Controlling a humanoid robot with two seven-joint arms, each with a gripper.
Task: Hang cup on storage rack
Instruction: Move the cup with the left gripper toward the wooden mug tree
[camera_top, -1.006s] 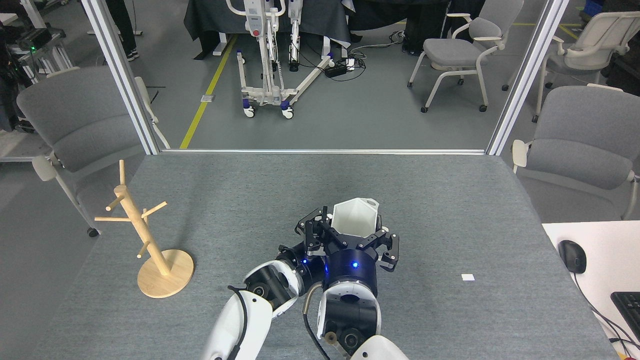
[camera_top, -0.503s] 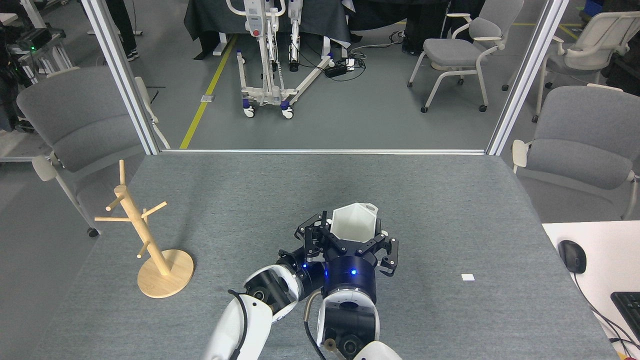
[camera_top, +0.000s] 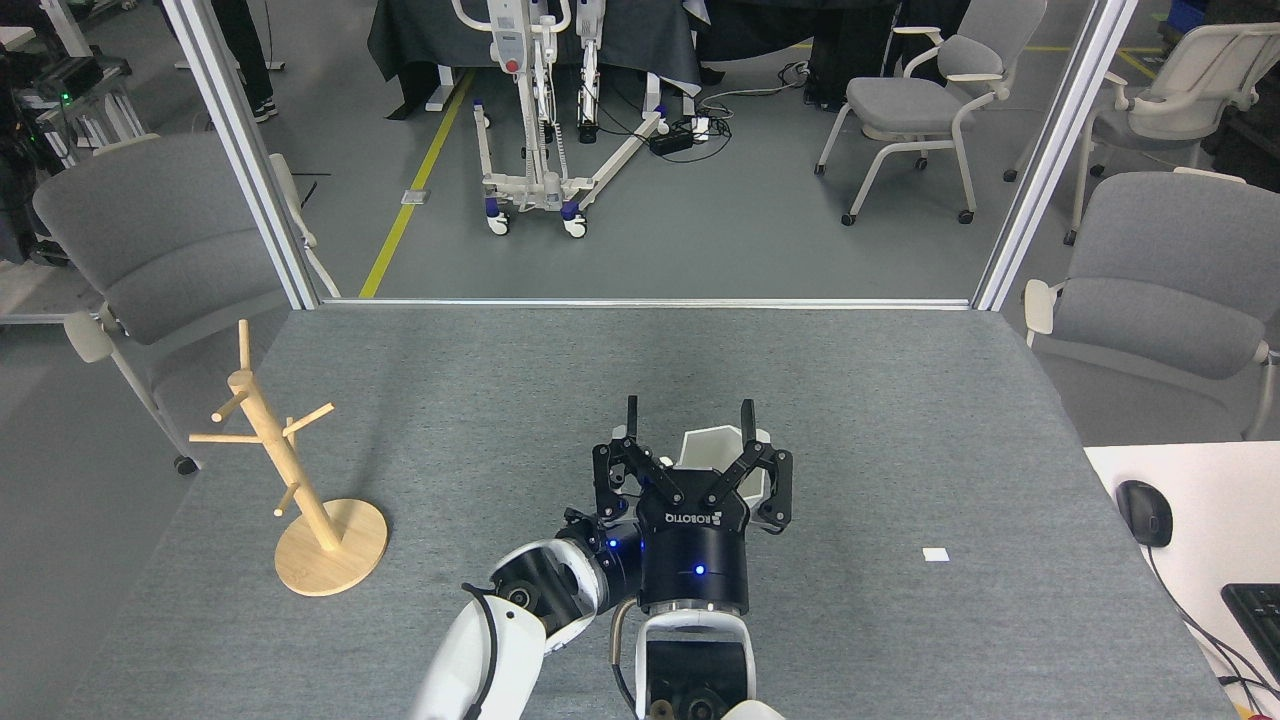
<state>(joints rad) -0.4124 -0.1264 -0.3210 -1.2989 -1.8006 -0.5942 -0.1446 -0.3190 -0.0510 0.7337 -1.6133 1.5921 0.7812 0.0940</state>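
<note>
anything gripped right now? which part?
Cannot tell. The right gripper stands open, fingers either side of the white faceted cup; the left gripper is mostly hidden behind it.

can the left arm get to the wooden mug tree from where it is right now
Probably yes. The light wooden mug tree stands alone on the grey table to the robot's left, with bare tabletop between it and the left tool. Whether the white faceted cup is held in that tool, I cannot tell.

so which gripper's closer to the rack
Left, narrowly: the left gripper sits tucked against the right gripper on its rack side; both are far right of the storage rack.
</note>
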